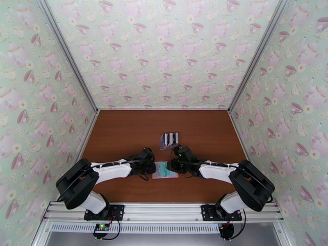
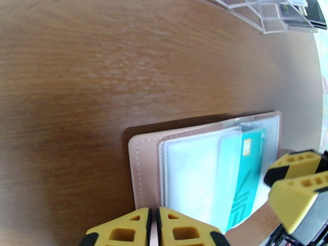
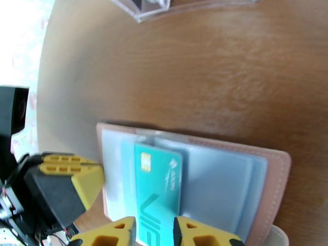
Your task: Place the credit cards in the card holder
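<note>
A dusty-pink folding card holder (image 1: pixel 165 171) lies open and flat on the brown wood-grain table (image 1: pixel 123 136). It sits close to the middle of the table's near edge, with its frosted clear sleeves (image 3: pixel 221 181) facing up and a pale snap tab (image 3: pixel 279 238) at one corner. A teal plastic credit card (image 3: pixel 158 189) with a gold chip and white lettering rests among the sleeves near the fold. In the left wrist view a clear leaf covers one of its long sides. The left gripper (image 2: pixel 153 214) is at the holder's left edge. Its yellow fingers (image 2: pixel 119 230) are drawn together to a thin slit, and a strip of the pink cover shows in that slit, so they pinch the cover. The right gripper (image 3: pixel 155 226) is at the holder's other side, facing the left one. Its jaws stand about a card's width apart, and the near end of the teal card shows in the gap between them. I cannot tell whether the pads press on the card's long edges or merely hover over it. Just beyond the holder, toward the table's centre, stands a clear slotted plastic rack (image 1: pixel 169 141). It holds more credit cards (image 1: pixel 170 138), black and white, upright in its slots.
</note>
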`<control>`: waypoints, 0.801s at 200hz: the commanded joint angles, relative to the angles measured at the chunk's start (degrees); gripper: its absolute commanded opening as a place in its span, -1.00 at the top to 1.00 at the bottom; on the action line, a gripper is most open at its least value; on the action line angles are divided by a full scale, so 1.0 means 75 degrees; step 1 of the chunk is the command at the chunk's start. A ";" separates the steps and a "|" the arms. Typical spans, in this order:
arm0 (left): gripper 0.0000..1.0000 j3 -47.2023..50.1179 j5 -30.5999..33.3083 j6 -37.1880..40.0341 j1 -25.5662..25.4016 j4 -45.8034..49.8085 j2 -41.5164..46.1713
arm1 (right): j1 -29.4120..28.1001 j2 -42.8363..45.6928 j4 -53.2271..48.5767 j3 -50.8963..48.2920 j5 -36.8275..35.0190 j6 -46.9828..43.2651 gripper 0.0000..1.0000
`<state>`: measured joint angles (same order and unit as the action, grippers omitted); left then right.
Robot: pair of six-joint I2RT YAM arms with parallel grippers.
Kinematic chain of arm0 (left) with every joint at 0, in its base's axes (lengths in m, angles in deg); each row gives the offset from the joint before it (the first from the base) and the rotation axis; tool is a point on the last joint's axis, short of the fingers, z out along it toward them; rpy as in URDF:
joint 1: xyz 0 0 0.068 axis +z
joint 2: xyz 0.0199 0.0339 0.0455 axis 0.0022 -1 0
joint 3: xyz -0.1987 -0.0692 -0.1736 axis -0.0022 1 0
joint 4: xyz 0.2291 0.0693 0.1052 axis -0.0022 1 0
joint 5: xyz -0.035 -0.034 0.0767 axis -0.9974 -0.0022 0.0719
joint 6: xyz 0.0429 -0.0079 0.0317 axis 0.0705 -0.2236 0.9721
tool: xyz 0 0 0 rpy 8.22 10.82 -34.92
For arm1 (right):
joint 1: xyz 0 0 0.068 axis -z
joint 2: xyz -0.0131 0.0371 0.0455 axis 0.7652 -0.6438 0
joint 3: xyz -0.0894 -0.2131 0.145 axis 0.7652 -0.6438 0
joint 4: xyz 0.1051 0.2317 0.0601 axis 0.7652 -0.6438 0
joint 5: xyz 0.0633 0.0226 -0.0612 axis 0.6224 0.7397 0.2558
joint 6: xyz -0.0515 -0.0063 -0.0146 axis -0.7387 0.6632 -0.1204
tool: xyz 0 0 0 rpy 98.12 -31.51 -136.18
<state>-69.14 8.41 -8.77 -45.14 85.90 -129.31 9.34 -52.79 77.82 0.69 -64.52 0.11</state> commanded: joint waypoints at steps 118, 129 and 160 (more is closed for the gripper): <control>0.69 -0.0747 0.0367 0.0528 -0.0074 0.1563 0.0236 | -0.0898 -0.0629 -0.3226 0.2014 -0.1975 -0.0729 0.38; 0.70 -0.0698 0.0379 0.0526 -0.0074 0.1569 0.0273 | -0.0949 -0.0720 -0.3315 0.2119 -0.2058 -0.0753 0.37; 0.74 -0.0545 0.0379 0.0513 -0.0069 0.1503 0.0287 | -0.1070 -0.0956 -0.3412 0.2284 -0.2151 -0.0768 0.36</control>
<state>-74.23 9.88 -5.65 -45.40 96.65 -128.37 2.15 -58.56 55.14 15.69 -78.18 -4.55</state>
